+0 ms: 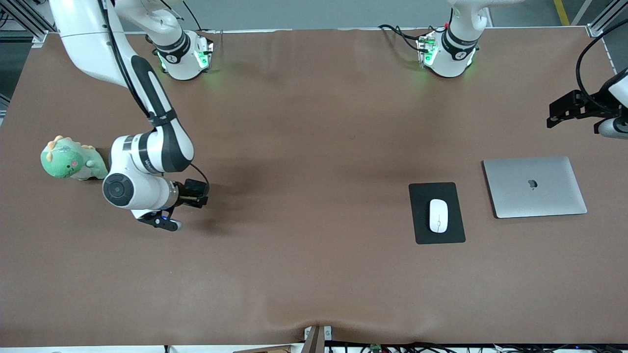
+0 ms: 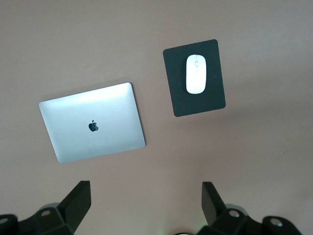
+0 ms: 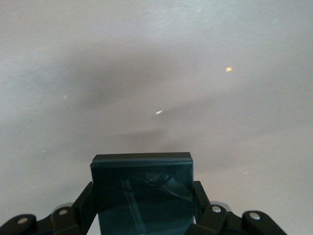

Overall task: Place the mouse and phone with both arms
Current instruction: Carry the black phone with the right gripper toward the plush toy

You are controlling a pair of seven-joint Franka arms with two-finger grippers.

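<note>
The white mouse [image 1: 438, 215] lies on a flat black pad [image 1: 436, 191] toward the left arm's end of the table; it also shows in the left wrist view [image 2: 196, 74]. My left gripper [image 2: 145, 196] [image 1: 562, 110] is open and empty, high in the air at the table's end past the laptop. My right gripper [image 3: 142, 198] is shut on the black glossy phone [image 3: 142, 188], with a finger [image 3: 199, 196] on each side. It is low over bare table toward the right arm's end [image 1: 195, 193].
A closed silver laptop [image 1: 535, 186] lies beside the pad, toward the left arm's end. A green plush dinosaur [image 1: 71, 159] sits beside the right arm's wrist. The brown table cover [image 1: 314, 147] is bare in the middle.
</note>
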